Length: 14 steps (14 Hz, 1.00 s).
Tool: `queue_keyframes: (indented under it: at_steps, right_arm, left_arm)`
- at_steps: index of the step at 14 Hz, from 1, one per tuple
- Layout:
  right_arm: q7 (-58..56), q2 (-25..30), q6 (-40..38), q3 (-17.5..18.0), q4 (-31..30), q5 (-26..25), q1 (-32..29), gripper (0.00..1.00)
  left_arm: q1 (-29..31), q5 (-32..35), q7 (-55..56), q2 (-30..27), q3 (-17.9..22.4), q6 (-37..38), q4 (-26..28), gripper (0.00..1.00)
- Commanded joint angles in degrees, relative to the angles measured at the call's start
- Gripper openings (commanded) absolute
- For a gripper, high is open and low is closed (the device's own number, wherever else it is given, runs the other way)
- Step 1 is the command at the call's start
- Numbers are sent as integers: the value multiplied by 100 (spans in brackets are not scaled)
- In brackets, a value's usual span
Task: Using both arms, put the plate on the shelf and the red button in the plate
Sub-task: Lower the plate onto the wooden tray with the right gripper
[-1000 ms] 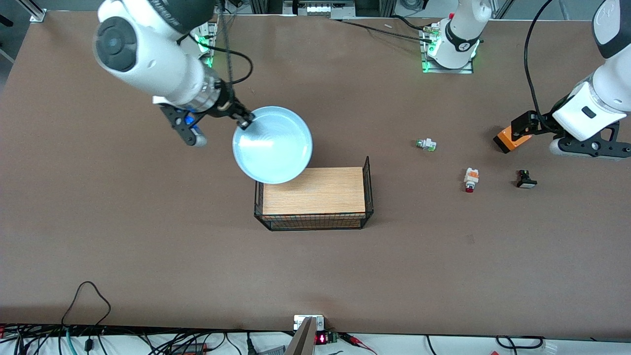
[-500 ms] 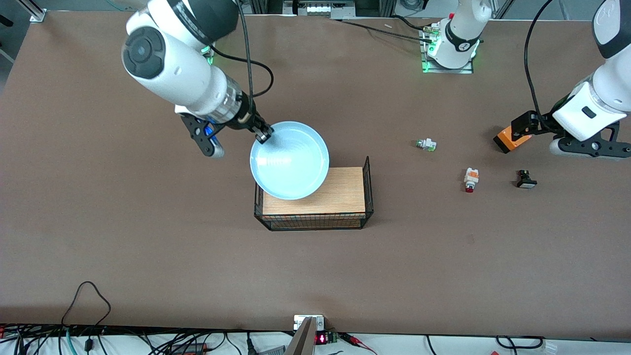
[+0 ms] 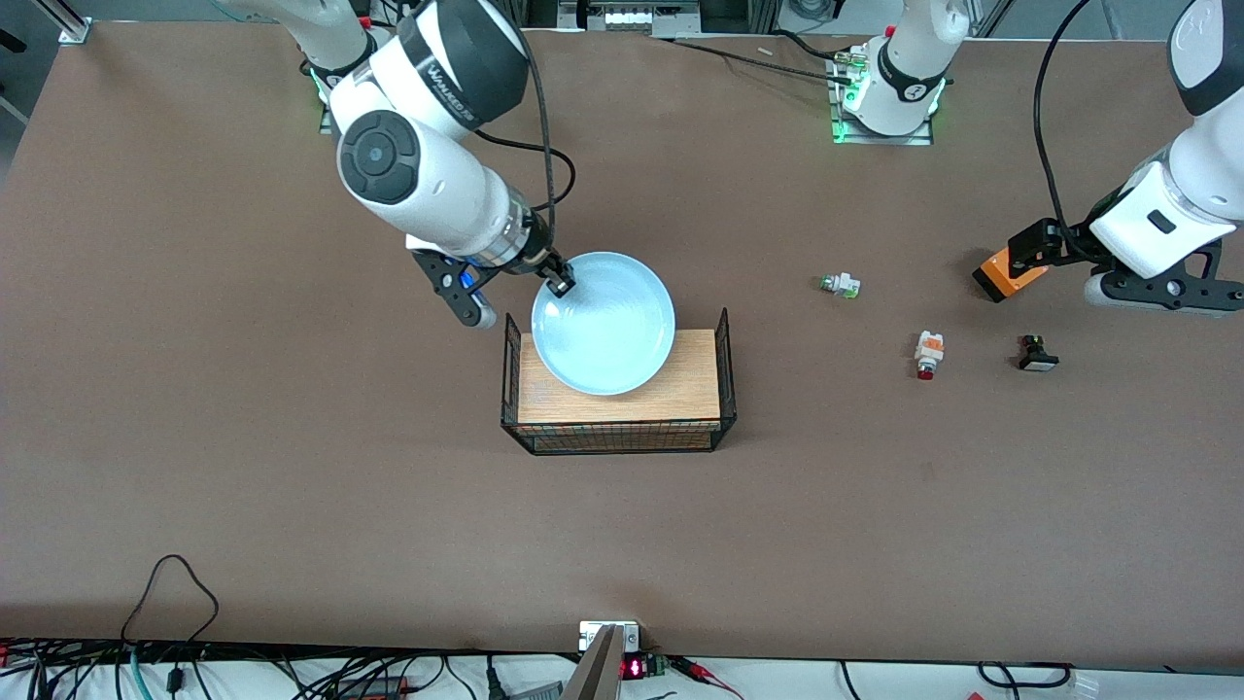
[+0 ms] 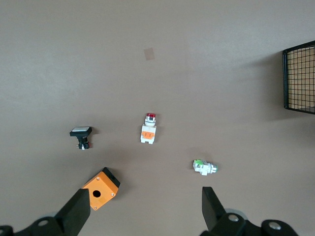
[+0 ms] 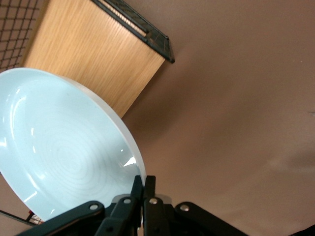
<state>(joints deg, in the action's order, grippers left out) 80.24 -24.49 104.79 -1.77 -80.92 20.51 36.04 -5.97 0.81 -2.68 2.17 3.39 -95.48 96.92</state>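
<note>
Plate (image 3: 607, 326) in right gripper (image 3: 561, 283) – over basket (image 3: 724, 362)

Bare table surrounds the red button (image 3: 928, 354); green-tipped part (image 3: 840, 285) and black button (image 3: 1037, 355) stand near.

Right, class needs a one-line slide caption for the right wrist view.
Right gripper pinches the pale-blue plate by its rim over the wood-floored wire basket.
</note>
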Motion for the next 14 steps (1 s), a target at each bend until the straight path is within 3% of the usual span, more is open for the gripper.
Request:
queue_keyframes:
  at_steps: [1, 7, 13, 14]
  right_arm:
    - [89, -135, 103, -52, 86, 6, 70, 0]
    - [-17, -266, 665, -52, -345, -21, 105, 0]
    - [-148, -469, 1070, -87, -354, -38, 79, 0]
    - [-305, -469, 1035, -95, -354, -30, 61, 14]
  left_arm:
    - [-1, 16, 22, -41, 22, 12, 37, 100]
    - [-1, 16, 31, -41, 13, 21, 37, 100]
    - [-1, 16, 14, 21, 22, 29, 20, 100]
    - [-1, 16, 14, 21, 30, 38, 11, 100]
